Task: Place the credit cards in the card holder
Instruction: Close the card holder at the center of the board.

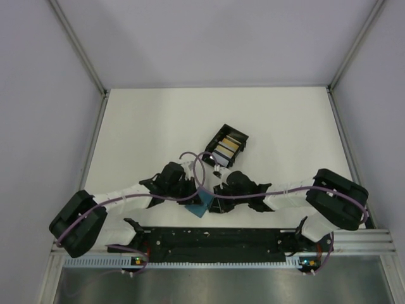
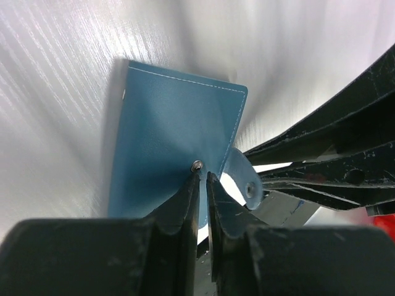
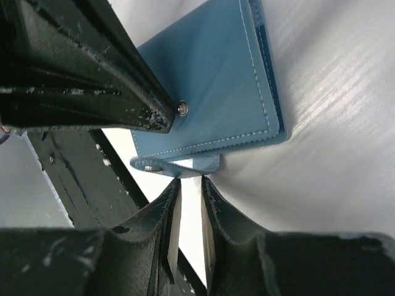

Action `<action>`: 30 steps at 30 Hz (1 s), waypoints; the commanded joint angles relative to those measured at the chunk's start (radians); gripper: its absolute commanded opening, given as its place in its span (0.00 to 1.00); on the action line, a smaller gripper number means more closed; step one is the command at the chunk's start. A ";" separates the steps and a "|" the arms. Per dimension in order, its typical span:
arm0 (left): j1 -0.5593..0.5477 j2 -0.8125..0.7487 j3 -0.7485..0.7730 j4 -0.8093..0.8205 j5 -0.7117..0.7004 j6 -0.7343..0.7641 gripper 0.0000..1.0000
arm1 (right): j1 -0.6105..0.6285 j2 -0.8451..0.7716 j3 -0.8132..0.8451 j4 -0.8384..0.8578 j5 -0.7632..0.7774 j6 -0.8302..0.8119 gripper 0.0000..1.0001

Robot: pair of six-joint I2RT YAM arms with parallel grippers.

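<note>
The teal card holder [image 1: 202, 206] lies folded on the table between my two grippers. The credit cards [image 1: 228, 147], orange-yellow, silver and white, stand in the black tray [image 1: 218, 135] behind it. In the left wrist view my left gripper [image 2: 203, 174] is shut to a thin gap, tips resting on the card holder [image 2: 166, 123] beside its snap stud [image 2: 196, 164]. The strap tab [image 2: 245, 179] hangs loose. In the right wrist view my right gripper [image 3: 191, 180] is narrowly open, tips just under the strap tab [image 3: 179, 165] of the card holder [image 3: 216, 80].
The arms' black base rail [image 1: 209, 239] runs along the near edge, just in front of the card holder. White walls with metal posts close the table's left, right and far sides. My left gripper's fingers [image 3: 123, 92] cross the right wrist view.
</note>
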 commanded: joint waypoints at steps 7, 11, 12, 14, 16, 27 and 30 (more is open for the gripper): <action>-0.005 -0.161 0.069 -0.165 -0.215 0.043 0.29 | 0.009 0.046 0.059 0.047 0.028 0.050 0.19; -0.005 -0.204 0.081 -0.204 -0.264 0.049 0.32 | 0.007 0.045 0.065 0.043 0.025 0.050 0.19; -0.004 -0.212 0.083 -0.215 -0.275 0.047 0.32 | 0.007 0.045 0.066 0.043 0.020 0.050 0.19; -0.004 -0.223 0.081 -0.230 -0.299 0.049 0.33 | 0.007 0.042 0.065 0.043 0.014 0.053 0.19; -0.004 -0.229 0.084 -0.267 -0.348 0.049 0.33 | 0.007 0.034 0.053 0.050 0.016 0.062 0.19; -0.001 -0.192 0.008 -0.189 -0.324 0.049 0.42 | 0.007 0.000 0.042 0.040 -0.003 0.077 0.20; -0.001 -0.188 -0.029 -0.143 -0.281 0.035 0.43 | 0.009 0.002 0.048 0.038 -0.006 0.080 0.21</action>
